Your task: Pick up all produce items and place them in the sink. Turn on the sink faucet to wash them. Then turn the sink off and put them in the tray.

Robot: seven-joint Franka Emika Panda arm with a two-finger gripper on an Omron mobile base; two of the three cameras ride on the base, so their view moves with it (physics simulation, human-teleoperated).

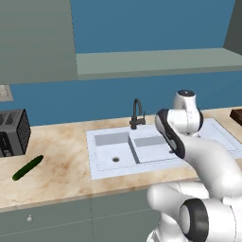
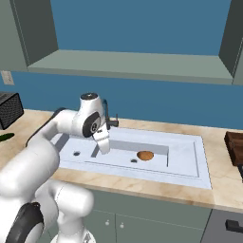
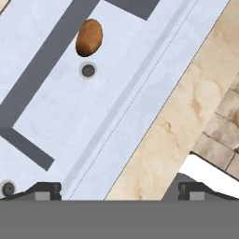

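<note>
Presently one potato (image 3: 89,36) in sink (image 2: 190,163); one cucumber (image 1: 27,168) on counter; end effector (image 3: 119,190) wide open, empty.

arm: bent forward, reaching low | gripper (image 3: 119,191): pointing down, jaws spread wide, holding nothing
</note>
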